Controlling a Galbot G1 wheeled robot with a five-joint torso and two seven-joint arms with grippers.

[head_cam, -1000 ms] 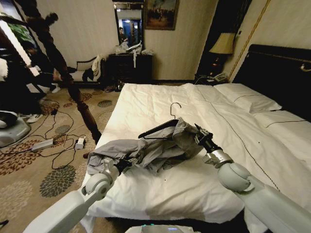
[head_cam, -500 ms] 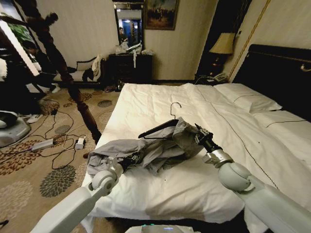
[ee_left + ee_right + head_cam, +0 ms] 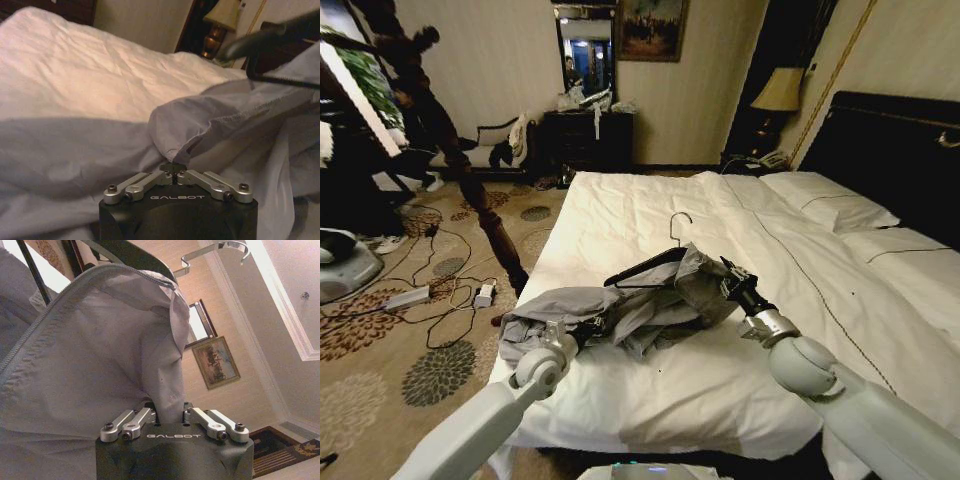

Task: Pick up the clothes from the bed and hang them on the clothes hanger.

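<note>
Much of the black hanger (image 3: 645, 266) is covered by the grey shirt (image 3: 620, 308); only one dark arm and the thin curved wire hook are seen above the fabric. The shirt, thin and soft with stitched seams, is bunched in folds on the white duvet of the bed (image 3: 650, 205), near its foot edge. The fingertips of the left hand (image 3: 173, 167) are hidden under a fold, but the hand is clenched on a hem of the shirt. The right hand (image 3: 169, 412) is clenched on another part of the cloth, which is lifted over the hanger. "GALBOT" can be read on both hands.
</note>
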